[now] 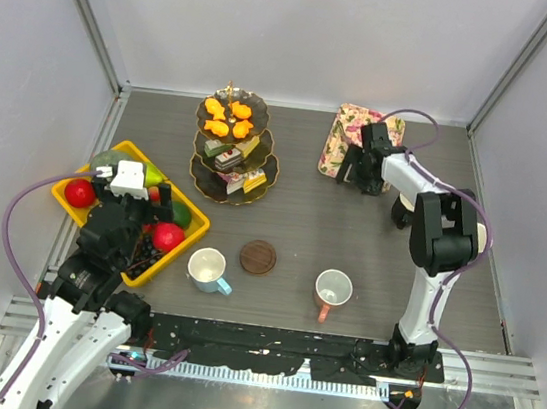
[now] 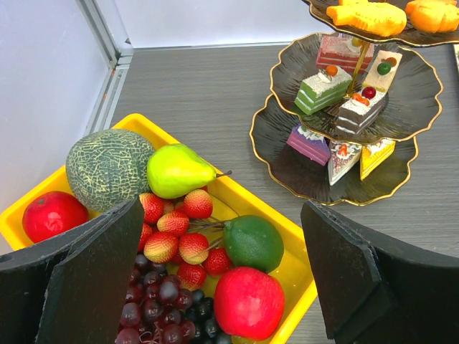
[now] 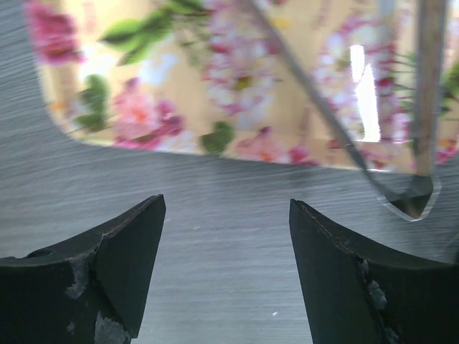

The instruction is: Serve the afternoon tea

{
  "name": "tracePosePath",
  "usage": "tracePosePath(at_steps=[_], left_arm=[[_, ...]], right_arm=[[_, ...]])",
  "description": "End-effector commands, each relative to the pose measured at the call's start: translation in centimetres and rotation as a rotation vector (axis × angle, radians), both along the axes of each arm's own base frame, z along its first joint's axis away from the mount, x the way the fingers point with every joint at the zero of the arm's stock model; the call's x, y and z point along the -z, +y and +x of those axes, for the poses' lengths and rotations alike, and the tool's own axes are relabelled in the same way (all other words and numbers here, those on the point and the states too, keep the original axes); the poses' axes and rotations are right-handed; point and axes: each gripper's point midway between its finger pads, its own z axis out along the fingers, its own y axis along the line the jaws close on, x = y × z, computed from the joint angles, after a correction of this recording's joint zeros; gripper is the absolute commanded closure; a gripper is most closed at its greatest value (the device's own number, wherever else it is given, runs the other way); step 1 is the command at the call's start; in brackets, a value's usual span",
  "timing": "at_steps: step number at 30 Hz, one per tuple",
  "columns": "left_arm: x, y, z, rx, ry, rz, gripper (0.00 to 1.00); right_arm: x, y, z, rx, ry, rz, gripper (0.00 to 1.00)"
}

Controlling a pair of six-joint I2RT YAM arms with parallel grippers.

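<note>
Bright, even light falls from overhead, and shadows are soft and short, as under the three-tier stand (image 2: 271,136). The left wrist view is crisp. In the right wrist view the floral tray (image 3: 215,86) is blurred, with a white glare streak toward its right.

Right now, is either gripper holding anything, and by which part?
Nothing is held. The left gripper is open over the yellow fruit crate, the right gripper open beside the floral tray.
</note>
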Motion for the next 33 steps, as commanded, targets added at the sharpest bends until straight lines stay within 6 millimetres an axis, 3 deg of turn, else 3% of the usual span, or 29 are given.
tracePosePath(at_steps=[1, 7, 11, 17, 23, 28, 32, 33], left_arm=[[-1.2, 0.0, 0.3, -0.003, -0.051, -0.012, 0.01], [-1.2, 0.1, 0.3, -0.005, -0.054, -0.013, 0.01], [-1.3, 0.1, 0.2, -0.006, -0.055, -0.011, 0.01], [-1.2, 0.1, 0.3, -0.006, -0.053, -0.009, 0.01], [-1.3, 0.1, 0.2, -0.005, -0.056, -0.014, 0.01], [-1.2, 0.1, 0.2, -0.005, -0.053, -0.011, 0.01], [-1.3, 0.1, 0.2, -0.008, -0.055, -0.011, 0.01], [-1.3, 0.1, 0.2, -0.006, -0.058, -0.011, 0.01]], right_arm=[[-5.6, 5.3, 0.6, -0.195, -0.155, 0.105, 0.25], [-5.0, 11.8, 0.1, -0.349, -0.142, 0.231, 0.27], [-3.4, 13.0, 1.2, -0.342, -0.126, 0.222, 0.27], [-1.4, 10.3, 3.3, -0.246, -0.109, 0.153, 0.27], [-0.5, 4.5, 4.9, -0.067, -0.097, 0.101, 0.27], [-1.6, 1.5, 6.5, 0.009, -0.135, 0.060, 0.27], [-4.0, 1.7, 5.7, -0.051, -0.155, 0.067, 0.27], [-5.5, 2.0, 5.4, -0.076, -0.184, 0.063, 0.27]])
